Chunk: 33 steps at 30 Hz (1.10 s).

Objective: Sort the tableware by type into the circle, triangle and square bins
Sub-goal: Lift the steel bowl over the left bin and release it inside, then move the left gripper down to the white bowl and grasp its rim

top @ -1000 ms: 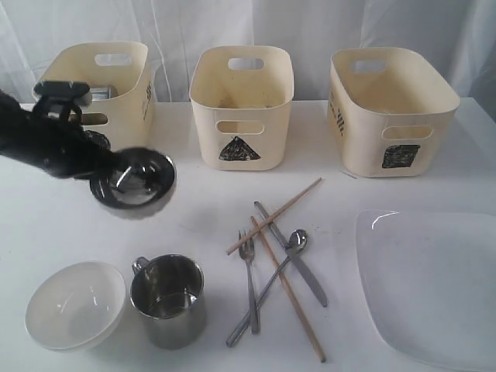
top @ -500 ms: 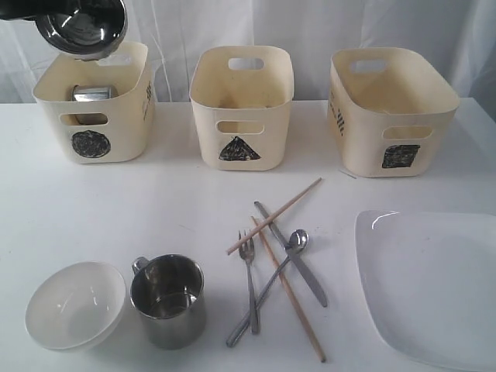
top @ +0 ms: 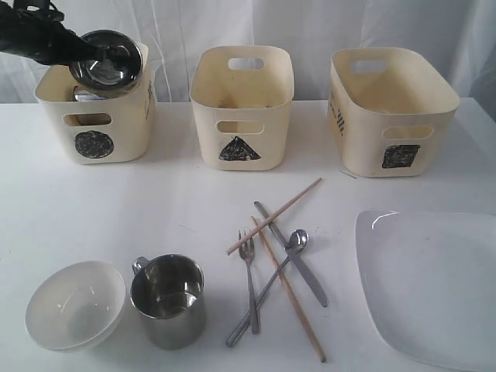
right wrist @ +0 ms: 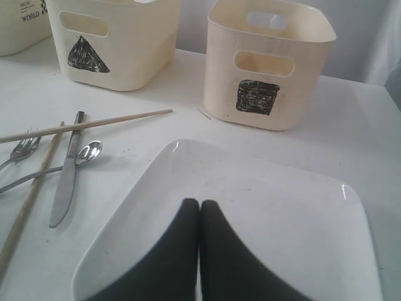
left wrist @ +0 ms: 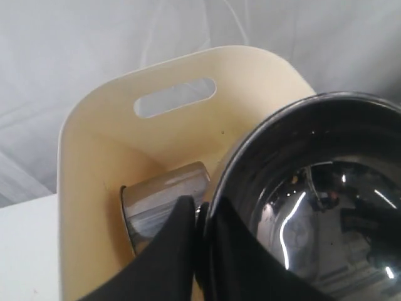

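The left hand [top: 94, 57] had its two black fingers [left wrist: 178, 232] nearly closed, pinching the rim of a round polished steel bowl [top: 108, 62]. The bowl hung tilted from the hand, its hollow facing the wrist camera [left wrist: 313, 200]. Directly below the hand stood the cream plastic tub marked with a black scribbled circle [top: 116, 116], and the bowl sat at the level of that tub's rim. Inside the tub [left wrist: 94, 188], under the fingers, a steel handled mug [left wrist: 163, 200] lay on its side.

The right hand [right wrist: 199, 207] was fully closed and held nothing. It hovered over the large white squarish plate [right wrist: 263, 213], which lay on the white desk [top: 194, 194]. Beyond this hand stood the cream tub with the black square [right wrist: 269, 63], and next to that the cream tub with the black triangle [right wrist: 125, 37].

To one side of the right hand, a steel knife [top: 294, 260], steel spoon [top: 271, 283], steel fork [top: 249, 279] and two wooden chopsticks [top: 275, 215] lay crossed in a loose heap. Well away from both hands, a second steel mug [top: 168, 301] stood upright just beside a round white bowl [top: 75, 304].
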Each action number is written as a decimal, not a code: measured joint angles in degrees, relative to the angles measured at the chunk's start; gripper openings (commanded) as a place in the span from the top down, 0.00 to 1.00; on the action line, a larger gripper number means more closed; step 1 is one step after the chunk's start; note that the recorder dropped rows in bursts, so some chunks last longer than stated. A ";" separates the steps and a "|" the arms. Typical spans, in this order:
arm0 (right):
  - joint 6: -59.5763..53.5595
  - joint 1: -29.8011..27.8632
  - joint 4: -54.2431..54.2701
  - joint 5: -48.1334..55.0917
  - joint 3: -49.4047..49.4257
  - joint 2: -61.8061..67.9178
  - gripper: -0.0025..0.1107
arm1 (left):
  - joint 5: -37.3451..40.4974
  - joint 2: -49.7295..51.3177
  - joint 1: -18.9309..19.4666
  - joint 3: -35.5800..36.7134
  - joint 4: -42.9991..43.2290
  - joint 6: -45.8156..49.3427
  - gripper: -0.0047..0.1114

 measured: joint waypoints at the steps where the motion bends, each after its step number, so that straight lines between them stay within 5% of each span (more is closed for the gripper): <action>1: 0.00 0.00 0.00 0.00 0.00 0.00 0.98 | -0.25 0.00 0.09 -0.12 0.00 0.00 0.79; 5: 0.00 0.00 0.00 0.00 0.00 0.00 0.98 | 1.34 0.00 0.29 -0.35 0.00 -0.12 0.58; 17: 0.00 0.00 0.00 0.00 0.00 0.00 0.98 | 22.53 -10.62 1.70 2.78 -0.11 -1.80 0.57; 33: 0.11 0.00 0.00 0.00 0.00 0.00 0.98 | 24.23 -53.14 0.75 53.65 -1.97 -1.59 0.57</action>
